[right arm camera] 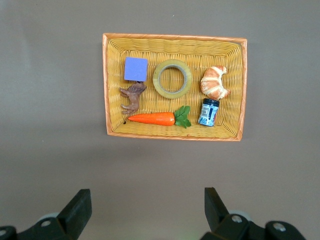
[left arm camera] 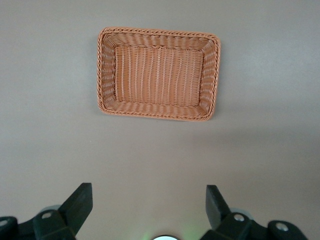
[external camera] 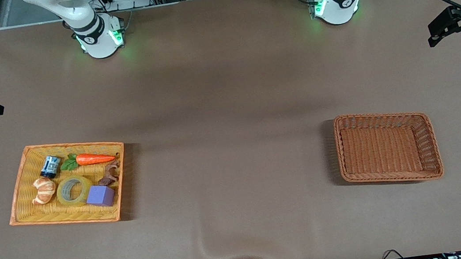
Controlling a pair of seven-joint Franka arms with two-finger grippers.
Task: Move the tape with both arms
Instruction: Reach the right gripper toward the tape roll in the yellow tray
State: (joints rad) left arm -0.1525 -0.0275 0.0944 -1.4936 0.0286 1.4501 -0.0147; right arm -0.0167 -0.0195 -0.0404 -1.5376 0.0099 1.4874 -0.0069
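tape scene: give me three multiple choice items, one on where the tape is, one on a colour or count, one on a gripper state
1. Where does the tape lie?
A. in the yellow tray, between the croissant and the purple cube
B. in the brown basket
C. on the bare table

2. How many things lie in the yellow tray?
A. four
B. six
C. eight

3. How do the left gripper and the right gripper stand?
A. both shut on the tape
B. one open, one shut
C. both open, holding nothing

Key: 1 A, the roll sits in the tray with the croissant on one side and the cube on the other. 2 B, tape, croissant, cube, carrot, blue jar and a brown figure. 3 C, each wrist view shows fingers spread wide, high over the table.
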